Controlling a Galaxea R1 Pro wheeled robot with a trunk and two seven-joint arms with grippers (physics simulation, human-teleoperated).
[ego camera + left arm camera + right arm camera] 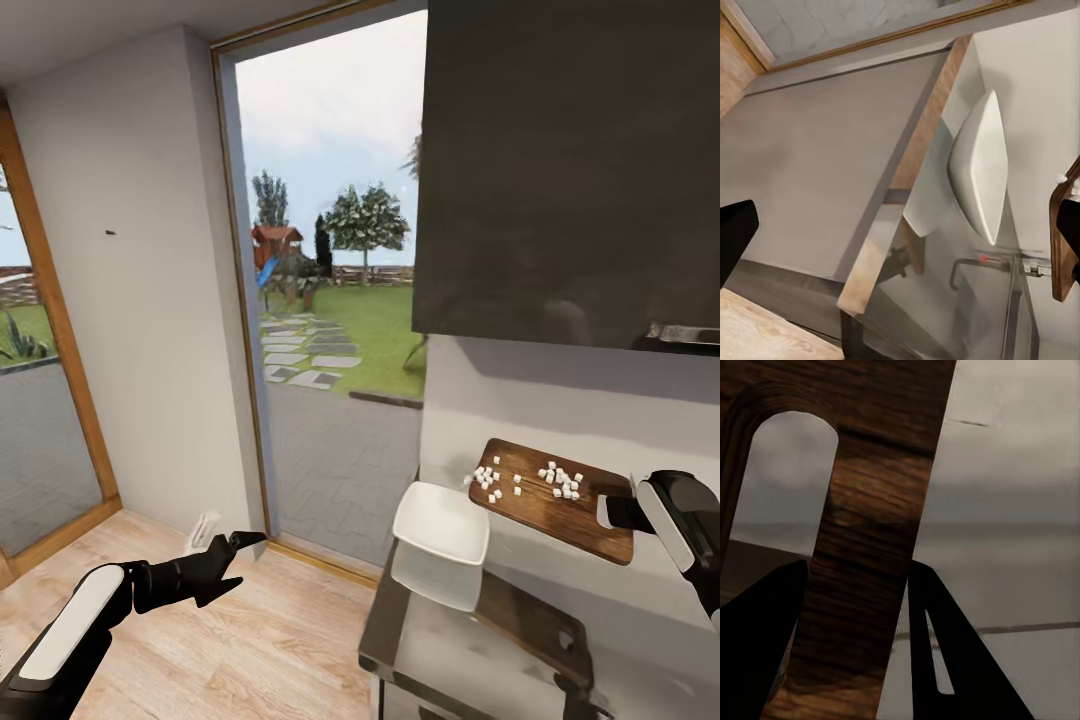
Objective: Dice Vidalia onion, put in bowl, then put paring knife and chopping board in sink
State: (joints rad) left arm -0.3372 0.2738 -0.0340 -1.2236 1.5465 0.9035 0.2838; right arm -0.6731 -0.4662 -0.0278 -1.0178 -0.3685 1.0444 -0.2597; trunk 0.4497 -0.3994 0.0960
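The right gripper (859, 607) has its jaws clamped on the handle end of the chopping board (552, 500): in the right wrist view one dark finger sits on each side of the wooden strip next to the handle slot (784, 487). The board is held up off the countertop (470, 640), sloping down away from the jaws. The diced onion (530, 482) lies scattered over the board's far half, well out from the jaws, a few cubes close to the low edge. The bowl (441, 523) sits on the countertop just below and beyond that low edge.

The step in hand looks to be tipping the dice into the bowl. The next move calls for a steeper tilt with the low edge kept over the bowl, or cubes may miss.

The left gripper (238, 547) hangs out over the floor, well apart from the bowl, holding nothing; its jaws look spread.
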